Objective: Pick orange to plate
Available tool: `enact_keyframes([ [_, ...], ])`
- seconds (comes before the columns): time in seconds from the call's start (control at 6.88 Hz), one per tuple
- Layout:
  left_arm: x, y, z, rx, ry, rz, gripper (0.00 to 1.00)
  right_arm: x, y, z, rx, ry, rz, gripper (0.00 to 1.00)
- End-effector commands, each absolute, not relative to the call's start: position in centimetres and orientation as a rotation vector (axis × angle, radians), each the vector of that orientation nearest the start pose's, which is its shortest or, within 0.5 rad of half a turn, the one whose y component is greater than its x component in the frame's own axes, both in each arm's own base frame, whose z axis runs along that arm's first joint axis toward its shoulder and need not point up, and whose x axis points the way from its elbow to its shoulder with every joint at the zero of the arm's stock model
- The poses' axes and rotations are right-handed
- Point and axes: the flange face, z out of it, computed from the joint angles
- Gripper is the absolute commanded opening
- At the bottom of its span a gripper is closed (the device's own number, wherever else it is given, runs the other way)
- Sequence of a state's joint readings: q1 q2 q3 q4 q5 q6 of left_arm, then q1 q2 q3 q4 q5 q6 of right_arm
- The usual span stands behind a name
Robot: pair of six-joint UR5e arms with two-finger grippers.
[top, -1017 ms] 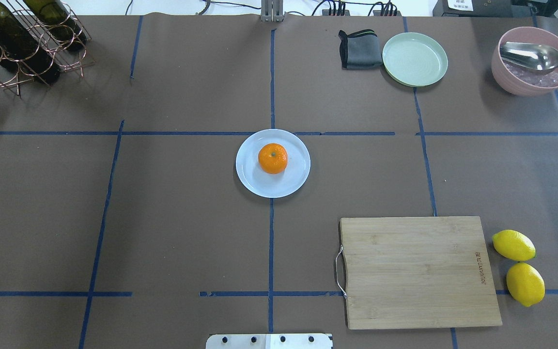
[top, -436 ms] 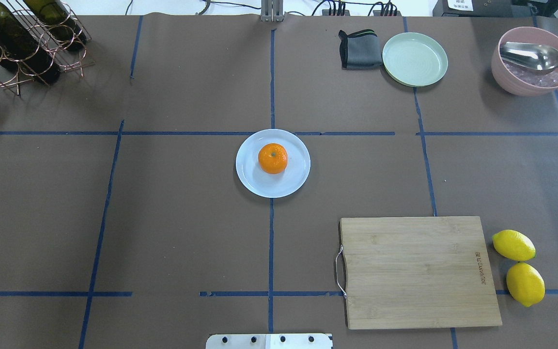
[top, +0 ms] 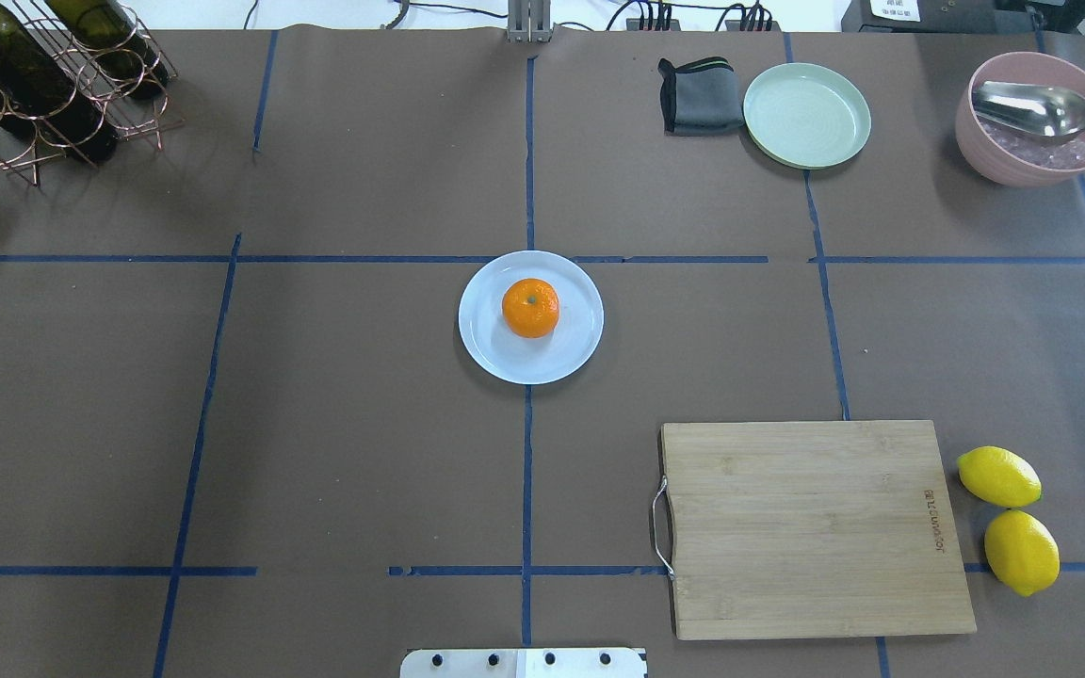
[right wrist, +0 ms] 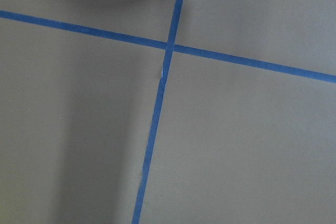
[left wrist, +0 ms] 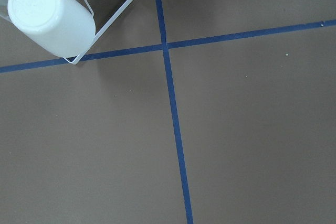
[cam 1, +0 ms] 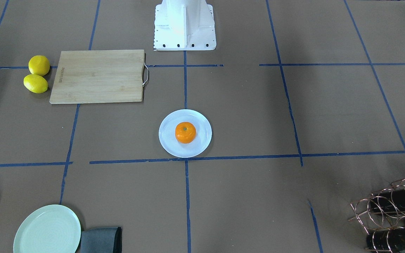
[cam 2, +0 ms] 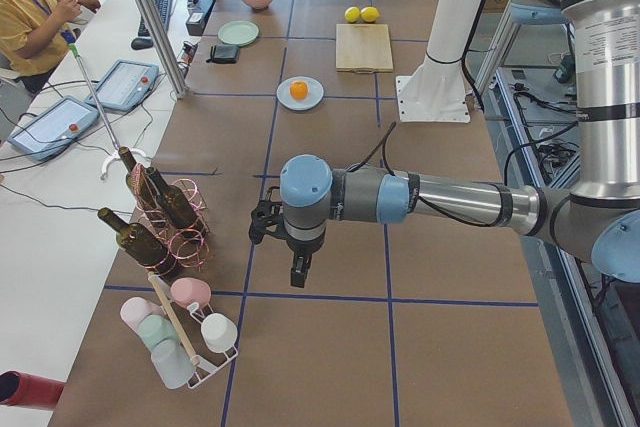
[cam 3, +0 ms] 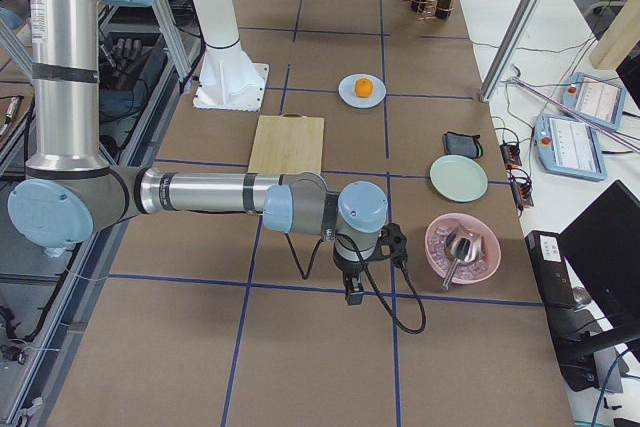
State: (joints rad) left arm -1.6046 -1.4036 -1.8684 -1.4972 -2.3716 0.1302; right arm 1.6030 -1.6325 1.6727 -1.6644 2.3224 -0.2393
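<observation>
Seeing the orange [top: 530, 308] on the plate [top: 505, 363] at the centre of the bench [top: 316, 424], I judge only parking remains; whether the left hand [cam 2: 298, 275] or right hand [cam 3: 353, 292] is spread, I cannot tell.

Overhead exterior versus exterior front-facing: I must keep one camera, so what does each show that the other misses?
Only the overhead shows the pink bowl with a metal spoon. Only the front-facing shows the white pedestal rising from the robot's base. Both show the orange on the bluish-white plate, the cutting board, two lemons, the mint-green plate, the grey cloth and the bottle rack.
</observation>
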Motion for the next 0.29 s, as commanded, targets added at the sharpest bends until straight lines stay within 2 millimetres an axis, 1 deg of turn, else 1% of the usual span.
enact_keyframes([
  [0.0, -7.6, -41.93, 59.34, 0.121, 0.794, 0.115, 1.0, 8.01, -45.84, 64.98, 0.05, -0.753, -0.176, 1.0],
  [0.15, -7.6, -41.93, 59.34, 0.121, 0.794, 0.115, 1.0, 8.01, -45.91, 64.91, 0.051, -0.753, -0.177, 1.0],
])
